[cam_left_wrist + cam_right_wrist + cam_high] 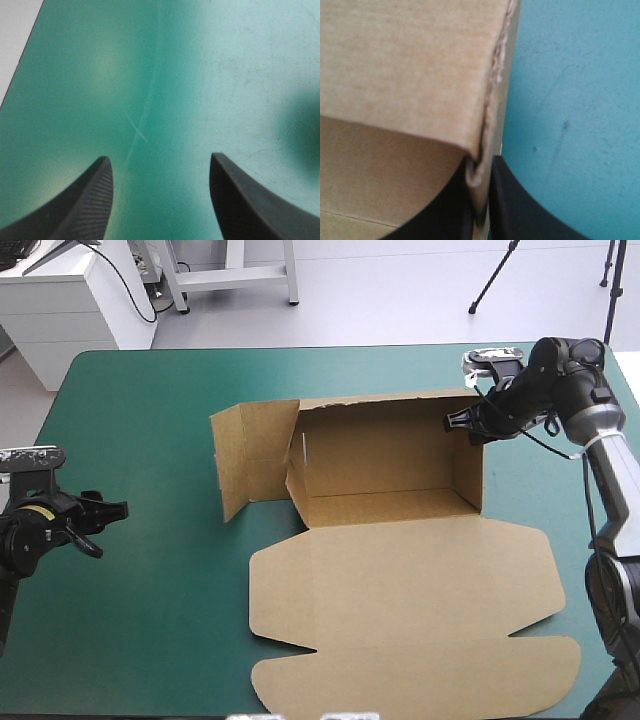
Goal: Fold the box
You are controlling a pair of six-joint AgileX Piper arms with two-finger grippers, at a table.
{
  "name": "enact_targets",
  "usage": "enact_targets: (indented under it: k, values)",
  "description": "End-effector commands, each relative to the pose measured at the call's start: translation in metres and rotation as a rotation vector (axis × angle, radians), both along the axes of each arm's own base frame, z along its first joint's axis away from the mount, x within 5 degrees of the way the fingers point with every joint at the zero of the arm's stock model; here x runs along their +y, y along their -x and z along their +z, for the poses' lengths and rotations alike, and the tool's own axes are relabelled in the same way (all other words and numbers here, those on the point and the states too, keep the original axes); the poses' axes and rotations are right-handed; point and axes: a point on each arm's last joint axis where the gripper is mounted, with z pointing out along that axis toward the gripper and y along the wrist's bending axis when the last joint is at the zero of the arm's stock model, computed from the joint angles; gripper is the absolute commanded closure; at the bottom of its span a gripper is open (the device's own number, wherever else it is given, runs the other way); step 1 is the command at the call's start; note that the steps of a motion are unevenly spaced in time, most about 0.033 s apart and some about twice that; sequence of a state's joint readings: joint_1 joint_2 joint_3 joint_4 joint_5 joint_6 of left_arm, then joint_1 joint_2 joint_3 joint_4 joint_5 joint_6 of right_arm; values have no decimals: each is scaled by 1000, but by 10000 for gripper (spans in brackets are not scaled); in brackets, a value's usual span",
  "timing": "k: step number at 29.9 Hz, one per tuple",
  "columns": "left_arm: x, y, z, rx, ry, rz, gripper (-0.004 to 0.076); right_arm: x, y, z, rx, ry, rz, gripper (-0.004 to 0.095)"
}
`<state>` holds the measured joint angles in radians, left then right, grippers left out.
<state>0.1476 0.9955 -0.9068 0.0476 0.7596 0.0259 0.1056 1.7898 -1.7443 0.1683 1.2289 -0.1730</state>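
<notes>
The brown box (390, 480) stands in the middle of the table with its back and right walls raised and its lid (410, 620) flat toward the near edge. Its left flap (250, 455) stands loose and splayed outward. My right gripper (466, 422) is shut on the box at the top of the right wall, near the back corner. In the right wrist view the board's edge (482, 175) is pinched between the two black fingers. My left gripper (112, 510) hovers open over bare teal-green cover near the table's left edge, well clear of the box, nothing between its fingers (90, 200).
The teal-green cover (150, 620) lies bare to the left of the box and along the far edge. The flat lid reaches almost to the near edge of the table. A white cabinet (70, 300) stands beyond the far left corner.
</notes>
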Motion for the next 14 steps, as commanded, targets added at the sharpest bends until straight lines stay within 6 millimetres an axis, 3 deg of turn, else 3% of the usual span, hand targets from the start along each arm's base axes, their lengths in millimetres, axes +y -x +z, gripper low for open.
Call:
enact_targets:
  k: [1,4,9,14]
  values:
    - [-1,-1,16,-101,-3,-6,315,9,-1,2,1,39,26,857]
    - [-1,-1,15,-95,-2,-5,315,12,-8,-2,-2,31,30,732]
    - [-2,0,15,-90,2,-5,315,14,-20,12,-123,11,23,412]
    - [-3,-1,15,-91,10,-21,315,14,-27,35,-270,9,26,248]
